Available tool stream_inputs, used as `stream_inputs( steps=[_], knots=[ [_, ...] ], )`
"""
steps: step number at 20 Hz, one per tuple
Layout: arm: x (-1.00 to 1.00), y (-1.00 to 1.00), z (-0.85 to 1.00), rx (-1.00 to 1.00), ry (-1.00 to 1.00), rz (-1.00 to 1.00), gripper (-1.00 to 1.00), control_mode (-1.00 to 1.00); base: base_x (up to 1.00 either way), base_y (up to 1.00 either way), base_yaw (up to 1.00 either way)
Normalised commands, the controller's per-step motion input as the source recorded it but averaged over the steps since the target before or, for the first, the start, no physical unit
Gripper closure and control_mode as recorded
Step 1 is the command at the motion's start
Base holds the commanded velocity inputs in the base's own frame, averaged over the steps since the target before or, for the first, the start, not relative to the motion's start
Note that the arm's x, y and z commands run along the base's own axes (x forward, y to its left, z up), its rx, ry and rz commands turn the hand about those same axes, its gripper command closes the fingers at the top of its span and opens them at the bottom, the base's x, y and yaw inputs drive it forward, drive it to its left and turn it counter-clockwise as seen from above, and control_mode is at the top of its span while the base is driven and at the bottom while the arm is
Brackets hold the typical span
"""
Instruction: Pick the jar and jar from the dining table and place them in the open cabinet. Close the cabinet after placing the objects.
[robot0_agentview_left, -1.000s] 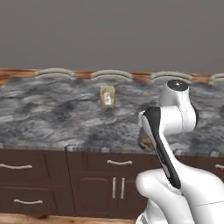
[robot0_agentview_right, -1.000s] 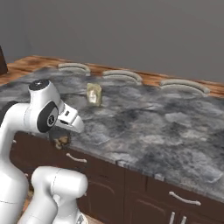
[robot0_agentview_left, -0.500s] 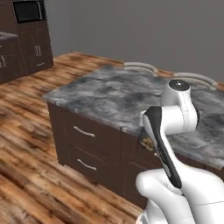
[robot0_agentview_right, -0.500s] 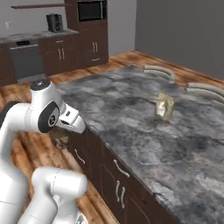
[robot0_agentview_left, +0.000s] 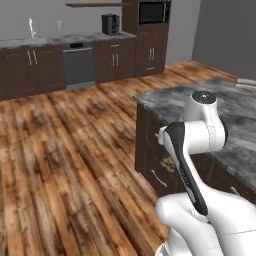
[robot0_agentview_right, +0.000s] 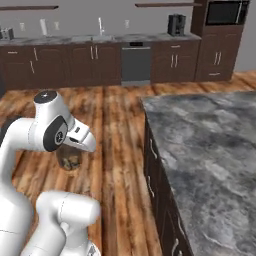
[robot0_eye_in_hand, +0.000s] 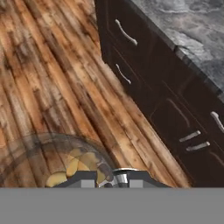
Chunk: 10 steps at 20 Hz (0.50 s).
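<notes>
Left base view: short jar (robot0_agentview_left: 169, 163) tucked under the wrist in clenched jaws, dining table (robot0_agentview_left: 235, 127) edge just beyond, so could clip the drawer fronts or slip loose mid-drive if the base swings too tight. Right base view: same small jar of yellowish bits hanging below the gripper (robot0_agentview_right: 75, 150), plank floor (robot0_agentview_right: 115, 125) underneath, dark counter run (robot0_agentview_right: 100, 55) well away across the room. Hand view: glass rim right against the jaws, table drawers off to one side, nothing to catch a drop.
</notes>
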Motion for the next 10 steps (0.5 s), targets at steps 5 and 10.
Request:
stream_inputs(
  steps=[5,10],
  knots=[
    [0.0,0.0,0.0,0.0,0.0,0.0,1.0,1.0,0.05,0.0,0.66],
    [0.0,0.0,0.0,0.0,0.0,0.0,1.0,1.0,0.31,0.02,0.45]
  ],
)
